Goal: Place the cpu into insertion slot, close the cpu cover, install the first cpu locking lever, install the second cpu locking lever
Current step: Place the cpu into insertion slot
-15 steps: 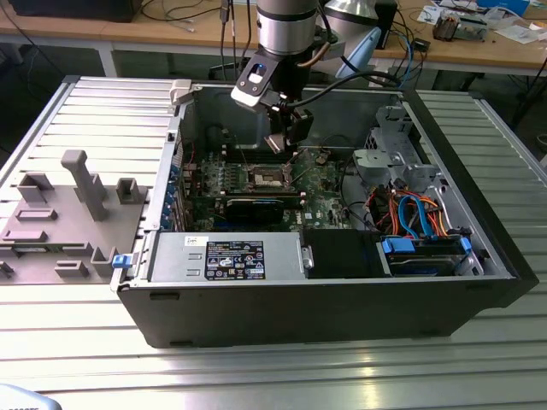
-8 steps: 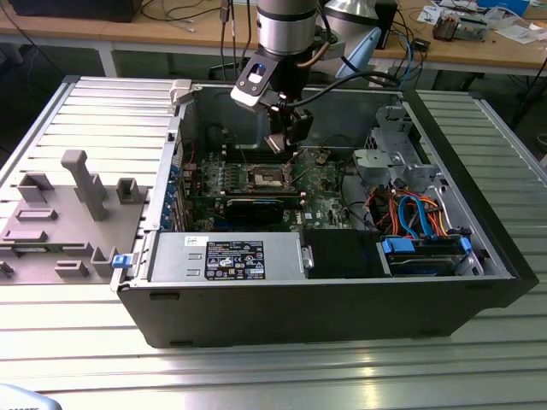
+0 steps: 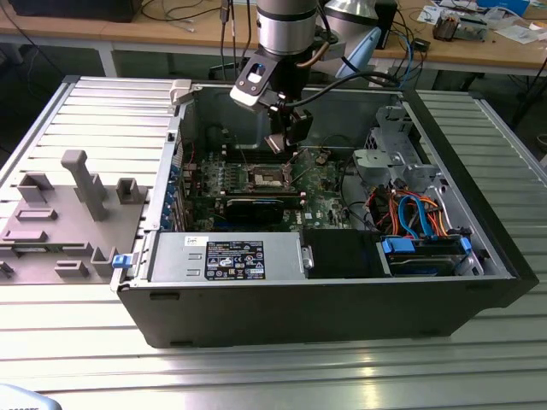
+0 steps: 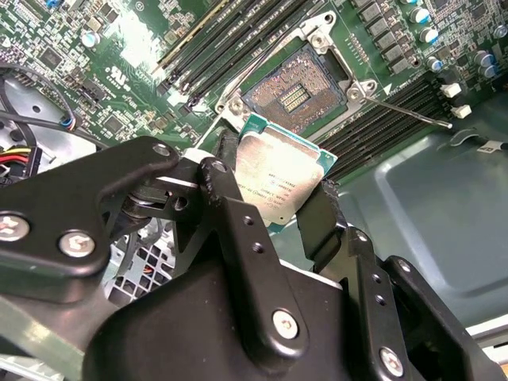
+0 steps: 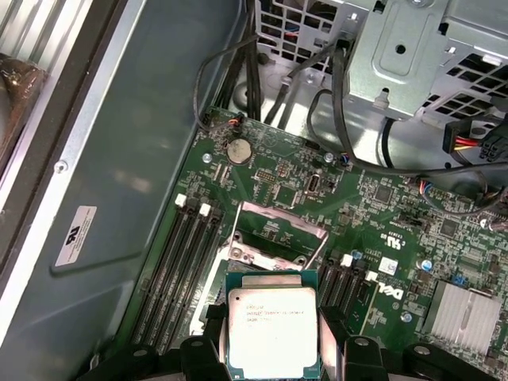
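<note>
Exterior view: your one arm had its gripper (image 3: 286,141) down inside the open black tower case (image 3: 325,299), just above the insertion slot (image 3: 267,177) on the green board. The case lay on a slatted aluminium table (image 3: 256,376), with one grey plastic fixture (image 3: 68,201) at the exterior view's left and wooden benches (image 3: 171,34) behind. Second wrist view: two black fingers (image 4: 226,182) were clamped on opposite edges of one cpu (image 4: 278,178), a flat square with a matte silver lid and a green rim. It was held near the slot (image 4: 294,91), not seated. The socket was uncovered, showing a gold contact grid inside a silvery frame. One thin steel lever (image 4: 405,111) stuck out beside it. First wrist view: cpu (image 5: 271,329) in the grip, slot (image 5: 270,238) just beyond. One coin cell (image 5: 237,150) and one finned heatsink (image 5: 464,305) sat on the board.
</note>
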`<state>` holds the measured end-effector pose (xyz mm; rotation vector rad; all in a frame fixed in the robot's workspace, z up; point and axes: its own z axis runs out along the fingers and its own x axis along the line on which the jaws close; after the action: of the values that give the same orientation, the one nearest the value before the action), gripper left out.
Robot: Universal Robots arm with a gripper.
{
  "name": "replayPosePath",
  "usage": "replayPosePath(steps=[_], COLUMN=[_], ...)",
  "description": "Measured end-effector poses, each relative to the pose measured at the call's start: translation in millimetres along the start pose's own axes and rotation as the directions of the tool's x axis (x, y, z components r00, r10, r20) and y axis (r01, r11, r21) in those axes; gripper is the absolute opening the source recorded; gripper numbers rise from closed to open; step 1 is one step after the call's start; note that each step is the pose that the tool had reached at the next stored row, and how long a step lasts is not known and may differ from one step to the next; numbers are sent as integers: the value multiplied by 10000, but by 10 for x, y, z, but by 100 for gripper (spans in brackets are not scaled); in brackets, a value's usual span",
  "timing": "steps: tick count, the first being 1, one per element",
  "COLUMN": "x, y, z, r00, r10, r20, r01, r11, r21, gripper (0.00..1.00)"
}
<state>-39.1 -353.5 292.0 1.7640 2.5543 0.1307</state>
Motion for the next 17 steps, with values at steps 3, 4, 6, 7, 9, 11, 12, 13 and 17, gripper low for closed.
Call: replayPosePath(steps=[3, 4, 6, 7, 9, 11, 12, 13, 17], x=[-1, -1, -2, -2, -2, -2, -2, -2, -2], y=[0, -1, -1, -1, -1, -1, -1, -1, -1], z=[0, 0, 0, 0, 0, 0, 0, 0, 0], r00=[10000, 10000, 9999, 9999, 9999, 9998, 9998, 9998, 9995], r10=[69, 82, 113, 126, 155, 183, 192, 217, 319], r20=[6, 7, 10, 11, 14, 16, 17, 19, 28], r01=[-69, -82, -113, -126, -155, -183, -192, -217, -319], r11=[10000, 10000, 9999, 9999, 9999, 9998, 9998, 9998, 9995], r21=[-1, -1, -2, -2, -3, -4, -4, -5, -7], gripper=[55, 55, 55, 55, 55, 55, 55, 55, 55])
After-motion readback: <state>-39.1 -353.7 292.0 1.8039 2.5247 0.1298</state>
